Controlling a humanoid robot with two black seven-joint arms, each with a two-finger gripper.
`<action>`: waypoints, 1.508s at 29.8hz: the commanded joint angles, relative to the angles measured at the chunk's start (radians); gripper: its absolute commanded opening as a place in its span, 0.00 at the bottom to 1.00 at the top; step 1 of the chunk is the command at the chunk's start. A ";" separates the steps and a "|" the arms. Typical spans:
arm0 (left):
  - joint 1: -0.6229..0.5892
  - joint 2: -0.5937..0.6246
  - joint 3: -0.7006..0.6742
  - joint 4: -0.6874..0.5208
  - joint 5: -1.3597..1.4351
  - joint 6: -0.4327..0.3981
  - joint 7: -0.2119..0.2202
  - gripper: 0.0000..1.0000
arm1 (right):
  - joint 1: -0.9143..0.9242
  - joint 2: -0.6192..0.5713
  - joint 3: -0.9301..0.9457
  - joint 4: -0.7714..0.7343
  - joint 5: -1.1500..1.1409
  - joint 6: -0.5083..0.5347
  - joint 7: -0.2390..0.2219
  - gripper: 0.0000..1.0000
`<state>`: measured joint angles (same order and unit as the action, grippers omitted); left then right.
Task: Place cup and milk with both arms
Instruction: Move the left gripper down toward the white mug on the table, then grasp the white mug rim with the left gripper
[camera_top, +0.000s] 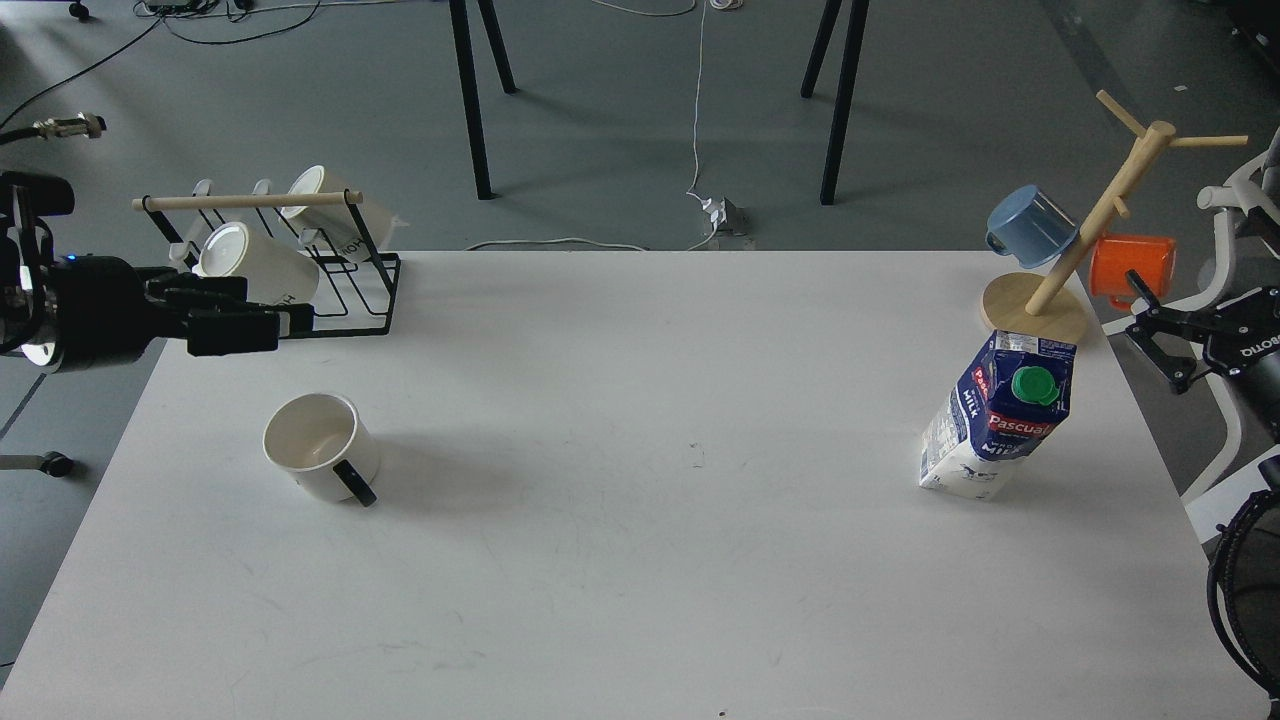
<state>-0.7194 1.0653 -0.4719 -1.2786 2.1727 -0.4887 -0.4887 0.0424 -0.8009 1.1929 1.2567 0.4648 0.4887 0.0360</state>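
Observation:
The cup (318, 459) is a white mug with a black handle (355, 483), standing upright on the left part of the white table (640, 560). Its face drawing is not visible. My left gripper (265, 308) reaches in from the left edge, just beyond the cup and in front of the wire rack, fingers pointing right, open and empty. The milk (1000, 416), a blue-and-white Pascual carton with a green cap (1033, 385), stands on the right. My right gripper (1150, 322) is open and empty off the table's right edge, right of the carton.
A black wire rack (345, 300) with a wooden bar holds two cream mugs (262, 270) at the back left. A wooden mug tree (1090, 225) at the back right carries a blue cup (1030, 226) and an orange cup (1136, 265). Table legs and cables lie on the floor behind.

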 joint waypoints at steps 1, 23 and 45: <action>-0.011 -0.089 0.087 0.074 0.009 0.000 0.000 0.99 | -0.016 0.000 0.001 -0.003 0.000 0.000 0.001 0.98; -0.014 -0.260 0.171 0.461 0.009 0.006 0.000 0.99 | -0.035 0.000 -0.001 0.004 0.000 0.000 0.001 0.98; -0.003 -0.295 0.286 0.532 0.009 0.194 0.000 0.67 | -0.053 -0.001 0.001 0.001 0.000 0.000 0.001 0.98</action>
<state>-0.7216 0.7704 -0.2139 -0.7544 2.1817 -0.3144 -0.4887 -0.0061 -0.8009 1.1928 1.2593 0.4648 0.4887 0.0366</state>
